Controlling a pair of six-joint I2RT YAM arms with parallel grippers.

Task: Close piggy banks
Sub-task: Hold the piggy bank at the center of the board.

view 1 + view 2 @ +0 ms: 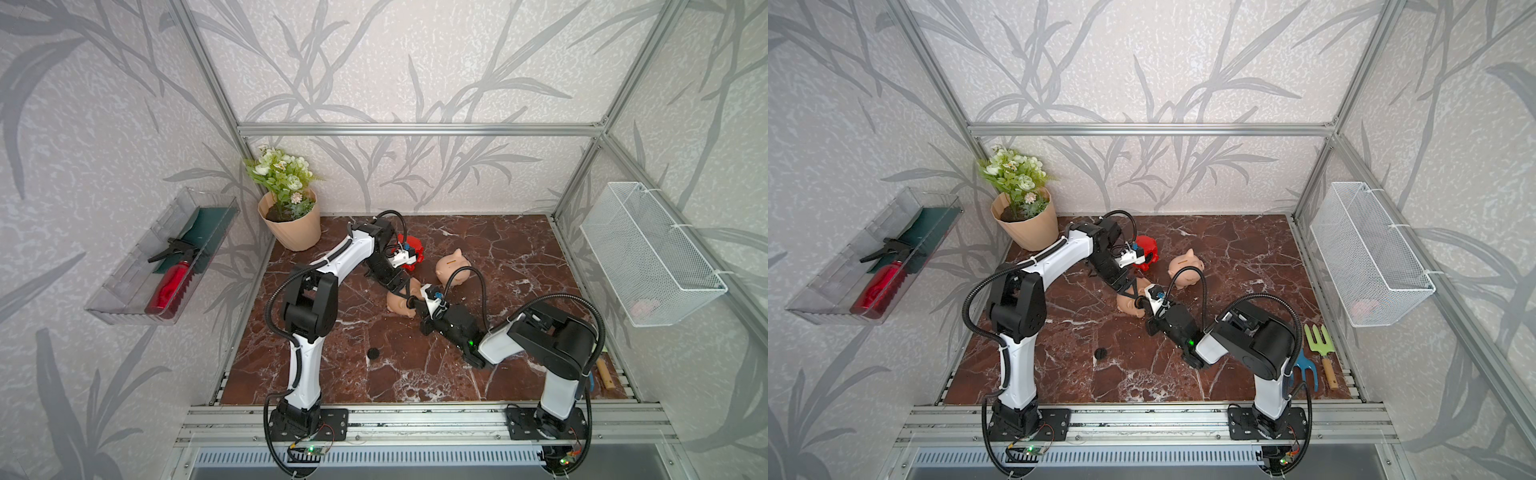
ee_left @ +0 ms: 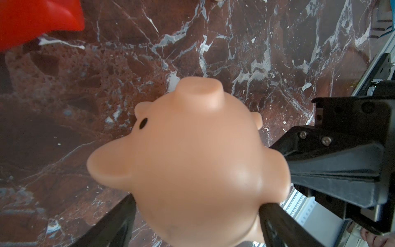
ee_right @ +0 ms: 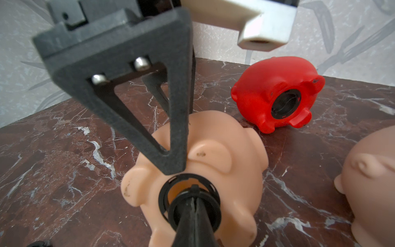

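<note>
Lining the booth is pale wallpaper with grey leafy stems [image 1: 415,62], braced by silver aluminium frame bars [image 1: 415,129], over a red-brown marble-patterned tabletop with white veins [image 1: 519,257]. Near its middle sits a peach-tan rounded plastic piggy bank [image 2: 192,149], belly hole toward the right arm. Far to its left, on the wall, a clear plastic tray [image 1: 97,309] holds a red spray bottle [image 1: 170,286] and a dark green cloth [image 1: 210,222]. Left of and behind the pig, in the table's corner, stands a peach ribbed flowerpot [image 1: 296,235]. Left of and in front of it, well apart, lies a small black round disc [image 1: 373,353]. The left gripper [image 2: 196,216] grasps the pig, a finger on each flank. Just behind the pig a bright red piggy bank [image 3: 275,92] lies on its side. The right gripper [image 3: 193,203] has its jaws clenched together, tips at a black round plug [image 3: 164,201] tilted in the pig's belly hole; whether they pinch it I cannot tell. Near the pig's right, a second peach-tan piggy bank [image 1: 453,268] shows its coin slot. Farther right, at the table's edge, lie a green garden fork [image 1: 1318,343] and a blue garden fork [image 1: 1306,368]; beyond them a white wire mesh basket [image 1: 652,257] hangs on the wall.
</note>
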